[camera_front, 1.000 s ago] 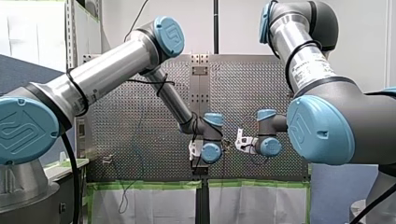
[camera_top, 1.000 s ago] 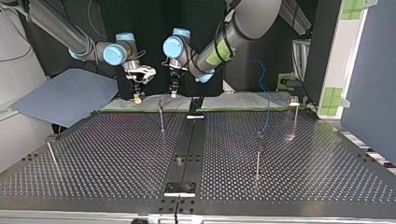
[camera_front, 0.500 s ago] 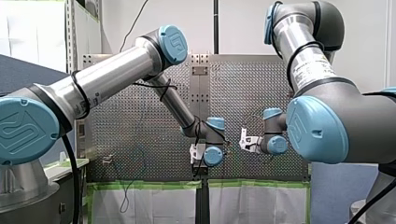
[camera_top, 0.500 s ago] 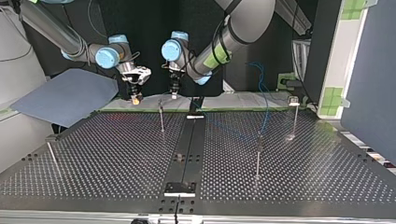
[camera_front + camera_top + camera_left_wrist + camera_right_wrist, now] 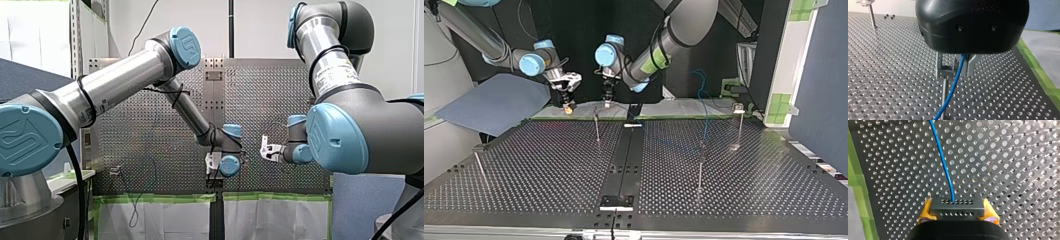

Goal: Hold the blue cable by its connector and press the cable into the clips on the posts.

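Pinching connector [image 5: 957,208] of blue cable [image 5: 944,162] w/ R gripper [image 5: 958,213], L gripper [image 5: 954,71] just above post [image 5: 944,87] w/ cable beside it, L grip unclear.

Just my perforated table [image 5: 544,165] here, green tape [image 5: 150,198] along one edge, blue sheet [image 5: 494,102] off the top view's left.

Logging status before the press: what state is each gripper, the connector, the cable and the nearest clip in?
right gripper: shut on the connector
connector: clamped between yellow pads
blue cable: plugged into the connector, gently curved
left gripper: cable passes through, grip unclear
clip: cable beside it, apparently not seated
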Motion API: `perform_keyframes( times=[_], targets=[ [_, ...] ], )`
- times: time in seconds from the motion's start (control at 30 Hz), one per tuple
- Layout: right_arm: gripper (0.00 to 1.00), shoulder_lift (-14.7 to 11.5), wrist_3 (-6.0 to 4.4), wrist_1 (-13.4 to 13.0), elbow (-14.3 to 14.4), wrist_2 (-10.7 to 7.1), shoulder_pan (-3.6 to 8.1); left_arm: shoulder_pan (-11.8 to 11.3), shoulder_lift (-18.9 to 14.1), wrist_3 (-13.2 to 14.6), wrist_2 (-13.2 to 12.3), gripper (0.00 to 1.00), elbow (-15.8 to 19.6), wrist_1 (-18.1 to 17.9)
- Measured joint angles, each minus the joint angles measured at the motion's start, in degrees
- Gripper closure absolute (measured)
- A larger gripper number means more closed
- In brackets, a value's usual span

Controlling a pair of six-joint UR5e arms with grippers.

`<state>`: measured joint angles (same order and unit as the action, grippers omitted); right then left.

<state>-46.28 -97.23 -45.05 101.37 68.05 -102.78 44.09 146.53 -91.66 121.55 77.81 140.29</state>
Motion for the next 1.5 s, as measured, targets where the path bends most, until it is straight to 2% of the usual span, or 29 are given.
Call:
perform_keyframes(
  times=[0.3, 0.53, 0.67, 0.9, 1.17, 1.5],
  targets=[
    [1.00, 0.00, -0.26, 0.13, -0.51, -0.51, 1.34, 0.02, 0.01, 0.11, 0.02, 0.93, -3.04, 3.00],
    [1.00, 0.00, -0.59, 0.16, -0.92, -0.67, 2.67, -0.13, 0.01, 0.24, 0.01, 0.93, -3.48, 3.56],
    [1.00, 0.00, -0.63, 0.15, -1.01, -1.12, 3.05, -0.27, 0.01, 0.35, -0.16, 0.93, -3.48, 3.56],
    [1.00, 0.00, -0.44, 0.09, -1.18, -1.34, 3.22, -0.96, 0.02, 0.53, -2.10, 0.93, -3.51, 3.46],
    [1.00, 0.00, 0.20, 0.12, -1.31, -1.50, 2.95, -2.36, 0.02, 0.65, -2.70, 0.93, -4.22, 3.58],
    [1.00, 0.00, 0.35, -0.13, -1.97, -1.51, 2.87, -3.72, 1.88, 0.81, -4.75, 0.93, -7.04, 5.71]
  ],
)
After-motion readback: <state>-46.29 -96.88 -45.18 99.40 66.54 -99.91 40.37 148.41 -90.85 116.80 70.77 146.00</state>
